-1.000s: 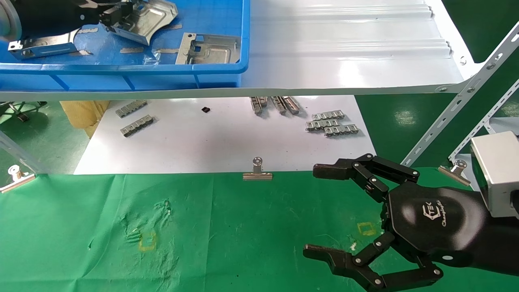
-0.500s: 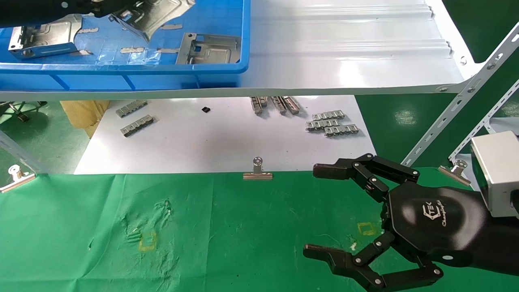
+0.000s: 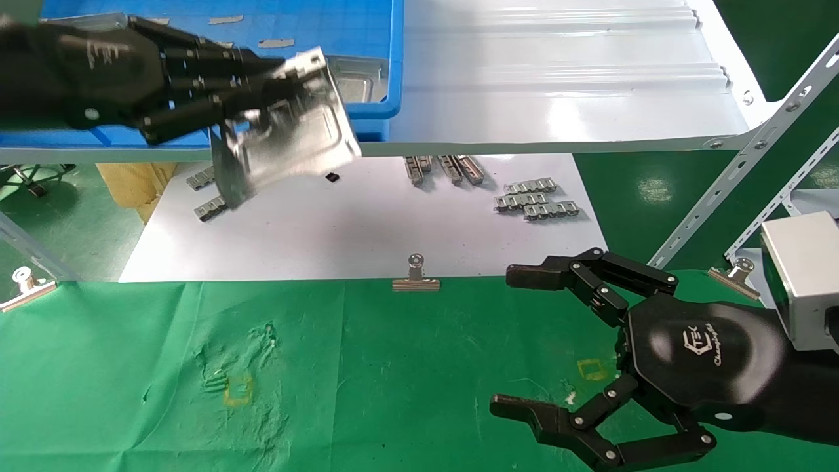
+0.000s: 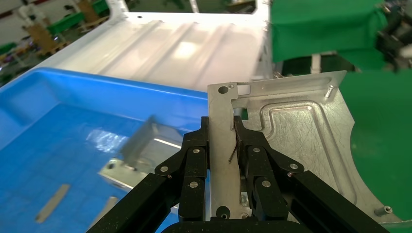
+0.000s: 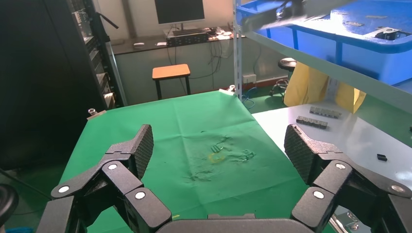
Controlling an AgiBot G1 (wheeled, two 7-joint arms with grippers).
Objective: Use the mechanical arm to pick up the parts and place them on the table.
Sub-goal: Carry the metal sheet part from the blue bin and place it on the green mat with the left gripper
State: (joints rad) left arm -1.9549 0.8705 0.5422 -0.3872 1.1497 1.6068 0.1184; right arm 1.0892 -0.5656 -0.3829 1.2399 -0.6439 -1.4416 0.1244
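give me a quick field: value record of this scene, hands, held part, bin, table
left hand: raised in front of the blue bin, fingers clamped on one edge of a part
held part: silver stamped plate, tilted, in the air above the white board
bin: at least one more plate inside
right hand: open, empty, over the green table, parked
table: no part on the cloth yet
board: small grey toothed strips; binder clip at its near edge

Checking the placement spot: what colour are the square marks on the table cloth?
Yellow outlines on the green cloth; head view shows them best.
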